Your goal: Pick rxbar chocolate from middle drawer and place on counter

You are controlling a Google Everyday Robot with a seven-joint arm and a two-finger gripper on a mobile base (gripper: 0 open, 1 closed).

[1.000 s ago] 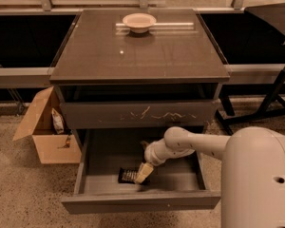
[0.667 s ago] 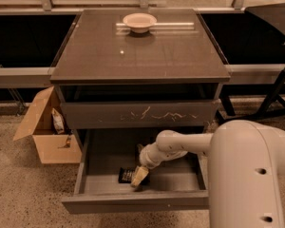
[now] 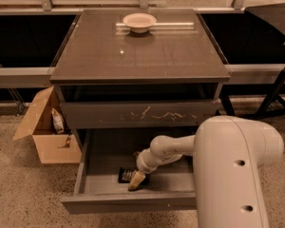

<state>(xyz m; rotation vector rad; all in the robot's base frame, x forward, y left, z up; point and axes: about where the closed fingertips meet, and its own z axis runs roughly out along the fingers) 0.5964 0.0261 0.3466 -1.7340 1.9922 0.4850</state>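
Observation:
The middle drawer [image 3: 128, 204] is pulled open below the scratched drawer front. The rxbar chocolate [image 3: 127, 175], a small black wrapper with pale lettering, lies flat on the drawer floor near the front. My gripper [image 3: 136, 180] reaches down into the drawer from the right and sits right at the bar's right end, its pale fingertip [image 3: 136, 181] overlapping it. The counter [image 3: 142, 46] is the dark glossy top of the cabinet above.
A pale bowl [image 3: 139, 22] sits at the back of the counter. An open cardboard box [image 3: 43, 127] with items stands on the floor left of the cabinet. My white arm body [image 3: 232, 170] fills the lower right. Dark chair legs [image 3: 275, 89] stand at right.
My arm has swung left and lower into the drawer, and the gripper has come down onto the right end of the bar. The bar lies where it was.

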